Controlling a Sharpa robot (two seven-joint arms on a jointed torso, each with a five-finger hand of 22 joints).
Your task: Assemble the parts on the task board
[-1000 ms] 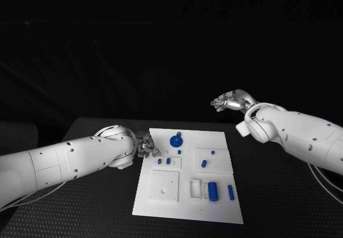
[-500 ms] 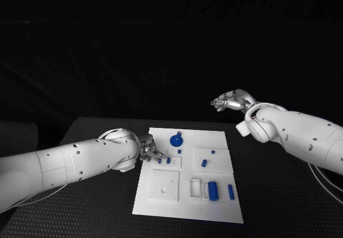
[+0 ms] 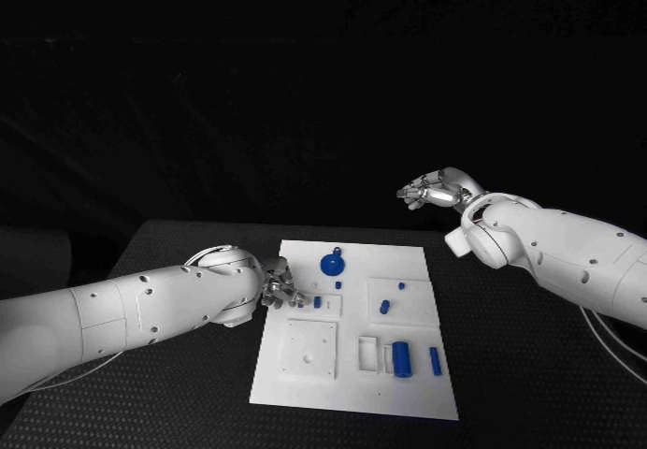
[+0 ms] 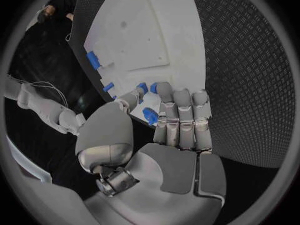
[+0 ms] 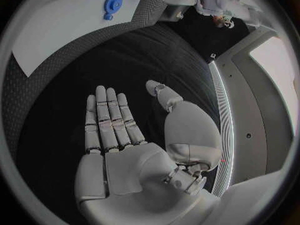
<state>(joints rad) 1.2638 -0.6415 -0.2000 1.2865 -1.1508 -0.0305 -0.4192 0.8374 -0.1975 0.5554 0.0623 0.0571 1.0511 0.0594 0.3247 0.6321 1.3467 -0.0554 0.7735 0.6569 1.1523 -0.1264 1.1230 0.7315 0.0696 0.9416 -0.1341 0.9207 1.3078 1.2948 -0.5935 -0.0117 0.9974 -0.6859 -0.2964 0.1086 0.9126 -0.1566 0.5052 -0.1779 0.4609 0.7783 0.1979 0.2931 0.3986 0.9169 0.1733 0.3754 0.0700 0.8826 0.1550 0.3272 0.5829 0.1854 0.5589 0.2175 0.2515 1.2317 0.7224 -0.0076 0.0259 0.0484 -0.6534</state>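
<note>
White task board (image 3: 313, 374) in the middle of the black table (image 3: 539, 393), carrying small blue parts. Round blue part with a tab (image 3: 332, 266) near the board's far edge; short blue peg (image 3: 384, 307) toward the board's right side; larger blue cylinder (image 3: 400, 359) and slimmer blue bar (image 3: 436, 362) side by side at the board's near right corner; small blue peg (image 3: 317, 302) at the board's left side, just beside the left hand. Left hand (image 3: 282, 286) over the board's left edge, fingers (image 4: 181, 115) together and bent toward a blue piece (image 4: 150, 116), fingertips at it, thumb alongside; grip on the piece not discernible. Right hand (image 3: 434, 192) raised beyond the board's far right corner, well apart from every part, fingers side by side and thumb spread in the right wrist view (image 5: 125, 150), holding nothing.
</note>
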